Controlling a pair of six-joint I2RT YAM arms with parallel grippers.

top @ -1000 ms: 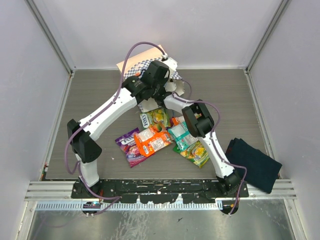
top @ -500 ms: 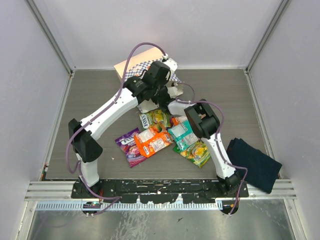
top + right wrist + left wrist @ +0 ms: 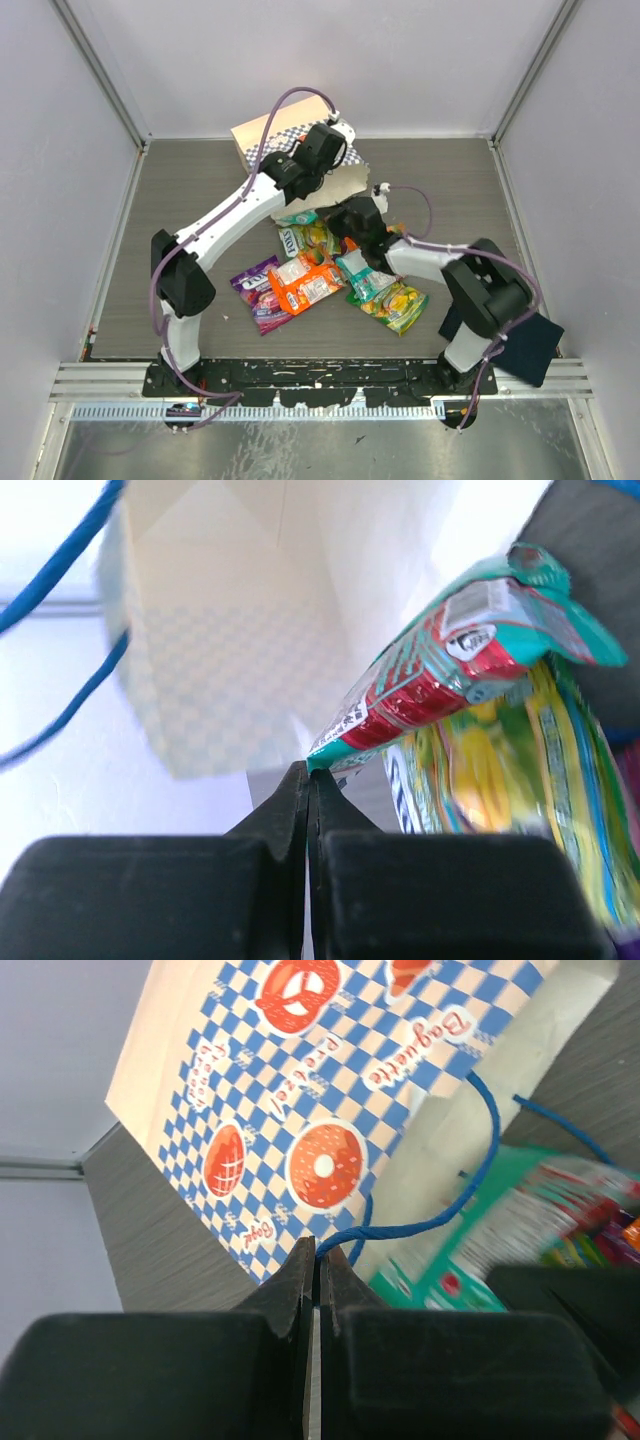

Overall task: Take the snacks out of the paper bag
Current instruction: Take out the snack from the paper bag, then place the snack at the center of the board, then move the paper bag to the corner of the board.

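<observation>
**A:** Where is the paper bag [image 3: 262, 133]?

**B:** At the far edge of the counter [image 3: 190, 200]. Its checkered side faces up and its mouth is turned toward the arm bases. I cannot tell whether it lies flat or is tipped up.

**A:** And the left gripper [image 3: 318, 1258]?

**B:** It is over the bag's mouth end. Its jaws are pressed together on the blue cord handle [image 3: 445, 1218], which loops out from between them across the bag's beige rim.

**A:** What about the right gripper [image 3: 308, 770]?

**B:** It is right at the bag's opening. Its jaws are pinching one corner of a teal-and-red packet [image 3: 450, 640], which hangs in front of the bag's pale inner wall.

**A:** Are any snacks outside the bag?

**B:** At least six lie on the counter, on the near side of the bag's mouth.
- A green-yellow packet [image 3: 305, 238] is closest to the bag.
- Beyond it is an orange packet [image 3: 308, 280], with a purple packet [image 3: 258, 292] touching its edge.
- A teal packet [image 3: 365, 272] lies beside the orange one, under the right arm's forearm, with another orange packet partly hidden behind it.
- A second green-yellow packet [image 3: 398, 305] overlaps the teal one and is the farthest of the cluster from the bag.

**A:** Anything else on the counter?

**B:** A folded navy cloth [image 3: 530, 345]. It is well apart from the bag, by the right arm's base, and partly hidden under that arm's elbow.
</observation>
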